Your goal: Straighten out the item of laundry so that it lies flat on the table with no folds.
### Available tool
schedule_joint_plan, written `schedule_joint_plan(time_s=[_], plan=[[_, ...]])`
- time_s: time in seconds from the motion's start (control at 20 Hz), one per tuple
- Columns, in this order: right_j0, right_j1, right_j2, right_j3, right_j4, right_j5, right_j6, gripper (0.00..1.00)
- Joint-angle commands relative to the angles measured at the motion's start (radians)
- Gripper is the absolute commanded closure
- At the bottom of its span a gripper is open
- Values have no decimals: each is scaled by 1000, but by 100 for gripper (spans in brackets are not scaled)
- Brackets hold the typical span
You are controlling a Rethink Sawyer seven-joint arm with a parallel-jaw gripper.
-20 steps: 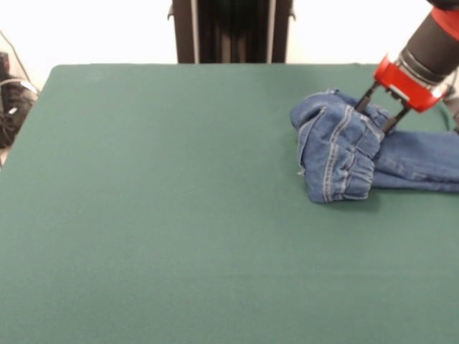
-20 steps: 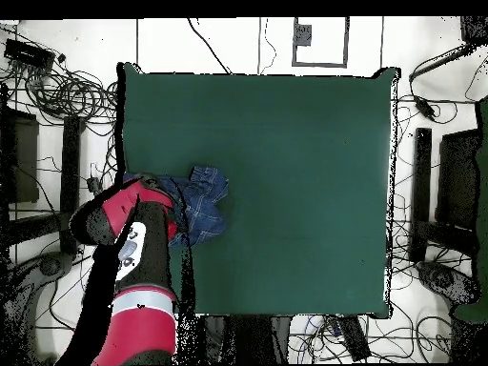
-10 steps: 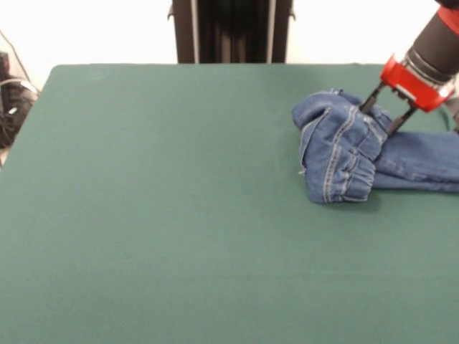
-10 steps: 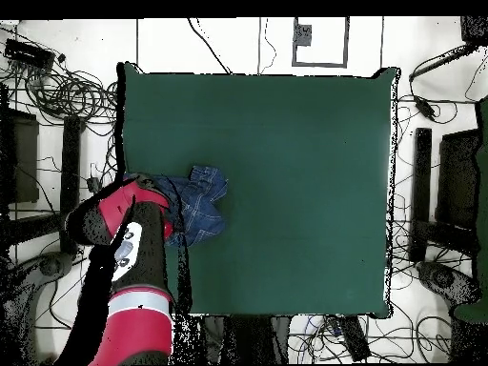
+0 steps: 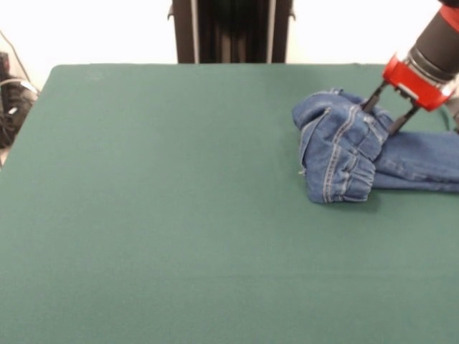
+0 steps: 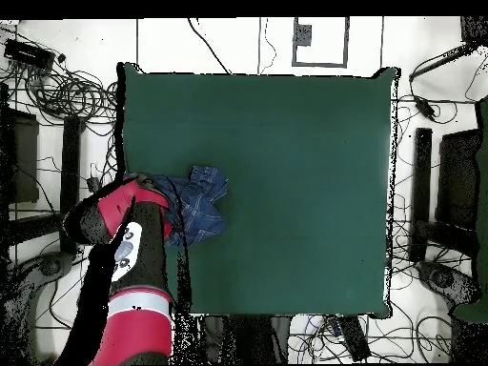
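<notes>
The item of laundry (image 5: 344, 152), a small pair of blue jeans, lies bunched at the right side of the green table (image 5: 179, 186). Its top part is folded over into a thick lump, and a leg runs flat off the picture's right edge. My gripper (image 5: 382, 117) comes down from the upper right, its two black fingers (image 5: 370, 104) apart, tips at the lump's far upper side with no cloth visibly pinched. In the overhead view the jeans (image 6: 200, 202) lie near the table's (image 6: 305, 172) left edge, and the red arm (image 6: 129, 229) covers their left part and hides the gripper.
A black pedestal (image 5: 231, 29) stands beyond the table's far edge. Cables (image 5: 11, 100) lie off the table's left side. In the overhead view cables and stands (image 6: 57, 86) ring the table. The jeans lie close to the table's edge.
My gripper has shifted very slightly to the right, staying at the lump. The jeans have barely moved.
</notes>
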State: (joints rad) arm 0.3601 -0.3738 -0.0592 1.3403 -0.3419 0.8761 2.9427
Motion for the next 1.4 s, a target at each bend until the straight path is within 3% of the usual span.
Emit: schedule_joint_plan(time_s=[0.05, 0.3, 0.7, 1.4], plan=[[32, -11, 91, 25, 93, 112, 35, 0], [41, -9, 84, 14, 108, 120, 39, 0], [11, 62, 65, -39, 41, 69, -22, 0], [15, 126, 39, -114, 17, 93, -39, 0]])
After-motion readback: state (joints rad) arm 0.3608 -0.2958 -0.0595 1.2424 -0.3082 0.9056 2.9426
